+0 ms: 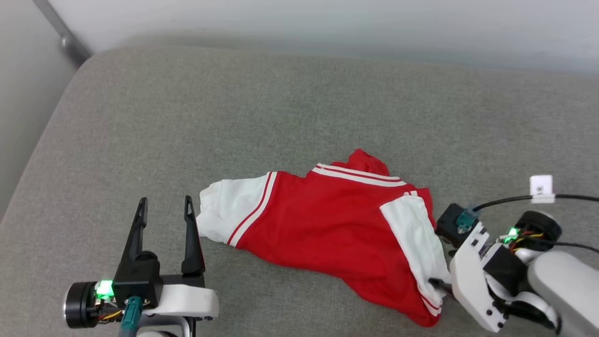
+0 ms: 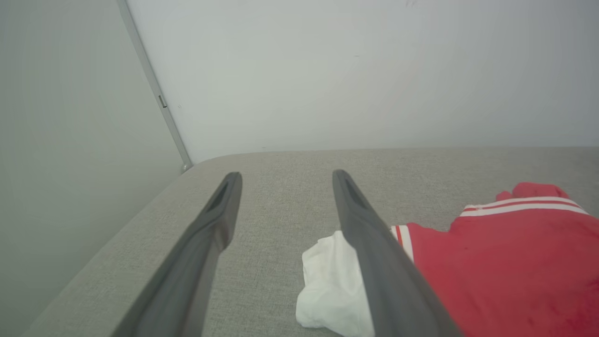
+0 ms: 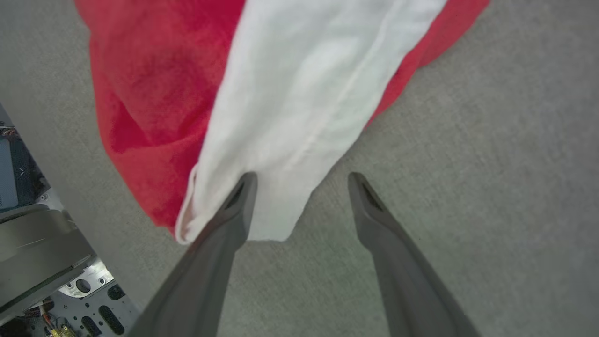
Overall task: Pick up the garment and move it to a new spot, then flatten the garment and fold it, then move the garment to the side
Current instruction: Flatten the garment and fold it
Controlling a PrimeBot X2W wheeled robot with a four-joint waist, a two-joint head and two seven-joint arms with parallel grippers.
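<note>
- The shirt (image 1: pixel 337 224) is lying rumpled on a grey cushion (image 1: pixel 281 103), toward the near edge and between the two claws.
- Its red body is spreading across the middle, with the striped neckline (image 1: pixel 358 174) facing the far side, toward the pale wall (image 1: pixel 327 23).
- One white sleeve (image 1: pixel 224 210) is sticking out toward the robot's left. The other white sleeve (image 1: pixel 416 234) is lying folded over the red cloth on the robot's right.
- The left claw (image 1: pixel 165 201) is standing with its two dark fingers spread wide apart and is holding nothing.
- It is sitting just beside the sleeve that sticks out. In the left wrist view one finger (image 2: pixel 374 252) is crossing in front of that sleeve, while the other is showing over bare cushion.
- The right claw (image 3: pixel 302 178) is also standing wide open and is gripping nothing.
- In the right wrist view one of its fingertips (image 3: pixel 243 187) is lying over the edge of the folded white sleeve, and the other is showing over bare cushion beside the cloth. Whether that finger is touching the cloth I cannot tell.
- A black cable (image 1: pixel 505 200) with a white tag (image 1: pixel 541 187) is running off behind the right wrist.
</note>
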